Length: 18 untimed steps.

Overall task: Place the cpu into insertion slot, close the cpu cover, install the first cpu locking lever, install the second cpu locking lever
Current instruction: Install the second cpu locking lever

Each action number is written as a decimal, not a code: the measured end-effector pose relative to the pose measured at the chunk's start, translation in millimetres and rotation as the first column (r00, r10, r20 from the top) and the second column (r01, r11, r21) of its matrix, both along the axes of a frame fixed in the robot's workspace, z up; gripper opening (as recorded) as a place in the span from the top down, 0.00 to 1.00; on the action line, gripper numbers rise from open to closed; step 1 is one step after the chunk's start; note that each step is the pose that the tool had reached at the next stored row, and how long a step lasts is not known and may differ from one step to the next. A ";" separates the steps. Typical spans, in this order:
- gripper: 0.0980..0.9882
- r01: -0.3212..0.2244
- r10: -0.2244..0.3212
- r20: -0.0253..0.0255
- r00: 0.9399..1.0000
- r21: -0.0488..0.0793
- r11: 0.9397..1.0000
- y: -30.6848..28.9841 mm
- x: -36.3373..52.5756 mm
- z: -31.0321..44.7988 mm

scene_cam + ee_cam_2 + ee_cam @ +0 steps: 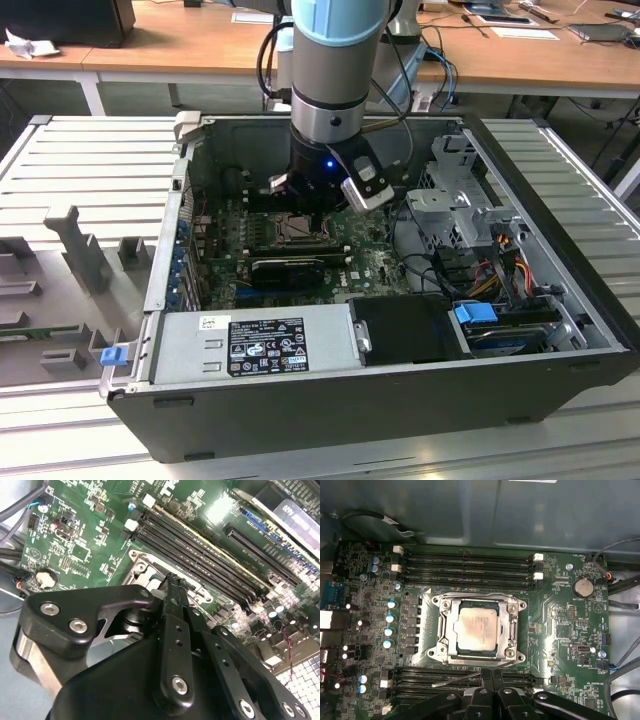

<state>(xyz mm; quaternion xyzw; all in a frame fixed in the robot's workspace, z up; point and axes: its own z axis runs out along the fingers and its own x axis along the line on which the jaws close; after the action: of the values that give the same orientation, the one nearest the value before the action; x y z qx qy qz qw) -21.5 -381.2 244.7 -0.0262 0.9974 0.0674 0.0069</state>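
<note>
Sitting flat in insertion slot [478, 629], pale silvery-beige cpu [478, 625], cover [512, 625] closed

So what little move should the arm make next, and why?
Probably push the loose locking lever down toward its catch. The cpu already lies seated with the cpu cover flat around it, and the gripper, tips closed, sits over that lever, nearer its hinge than its raised end.

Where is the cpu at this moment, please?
In the first wrist view the cpu lies flat in the insertion slot, framed by the closed cpu cover, between two banks of long black memory slots, beside the gripper.
</note>
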 end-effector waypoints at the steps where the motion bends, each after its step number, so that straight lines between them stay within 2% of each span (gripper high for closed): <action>1: 0.99 0.000 0.000 0.000 1.000 0.000 1.000 0.0 0.0 0.0; 7: 0.99 0.000 0.000 0.000 1.000 0.000 1.000 -0.3 0.0 -0.1; 11: 0.99 0.000 0.000 0.000 1.000 0.000 1.000 -2.7 -0.1 -0.6; 14: 0.99 -0.010 0.010 0.000 1.000 0.003 1.000 -4.0 -7.4 -2.8; 18: 0.99 -0.031 0.031 0.000 1.000 0.010 0.999 -4.2 -9.6 -4.2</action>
<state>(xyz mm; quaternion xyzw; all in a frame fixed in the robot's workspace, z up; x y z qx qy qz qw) -31.1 -385.4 240.4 -0.0416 0.9965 0.0725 0.0060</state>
